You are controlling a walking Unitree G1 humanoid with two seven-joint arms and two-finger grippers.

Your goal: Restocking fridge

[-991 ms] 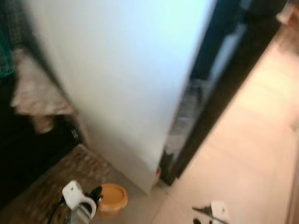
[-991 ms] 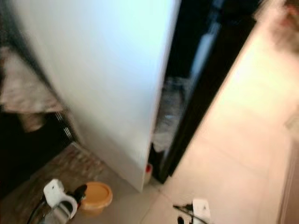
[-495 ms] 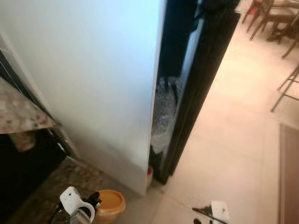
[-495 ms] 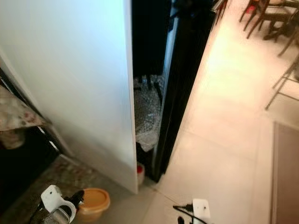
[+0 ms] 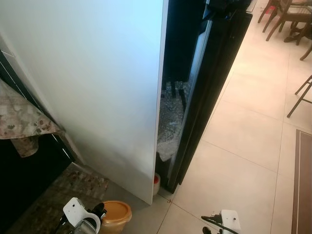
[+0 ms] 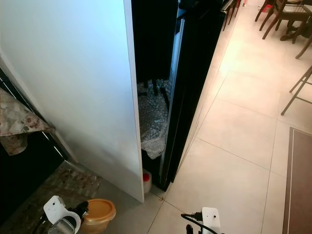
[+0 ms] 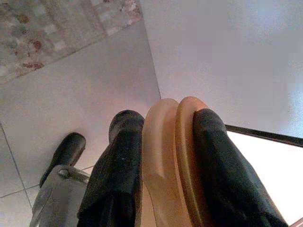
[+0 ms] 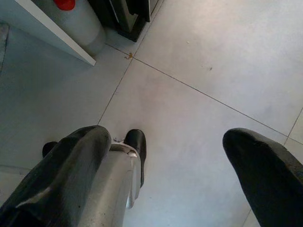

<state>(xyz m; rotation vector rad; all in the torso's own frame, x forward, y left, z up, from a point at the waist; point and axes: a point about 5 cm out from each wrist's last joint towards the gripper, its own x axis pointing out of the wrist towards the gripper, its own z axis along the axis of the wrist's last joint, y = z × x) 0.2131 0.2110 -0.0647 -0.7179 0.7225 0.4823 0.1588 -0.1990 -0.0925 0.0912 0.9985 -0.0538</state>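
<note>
A tall black fridge [image 5: 214,73] stands ahead, past a white side panel [image 5: 97,87], and I see it edge-on. My left gripper [image 7: 163,156] is low at my left and shut on a round orange tub [image 5: 116,214]. Its black fingers [image 7: 118,170] clamp the tub's lidded rim [image 7: 175,156]. The right gripper [image 8: 165,156] hangs open over bare floor tiles, with nothing between its fingers [image 8: 71,161]. The right wrist [image 5: 228,220] shows at the lower edge of the eye views.
Bubble wrap [image 5: 168,122] and a white bottle with a red cap [image 5: 156,181] fill the gap between panel and fridge. A patterned mat [image 5: 63,190] and a cloth-covered counter [image 5: 19,126] lie left. Chairs [image 5: 287,19] and a rug [image 5: 304,185] are to the right.
The camera has swung and steadied, so the blur is gone and the fridge gap sits nearer the middle. The left gripper still holds the tub low at my left.
</note>
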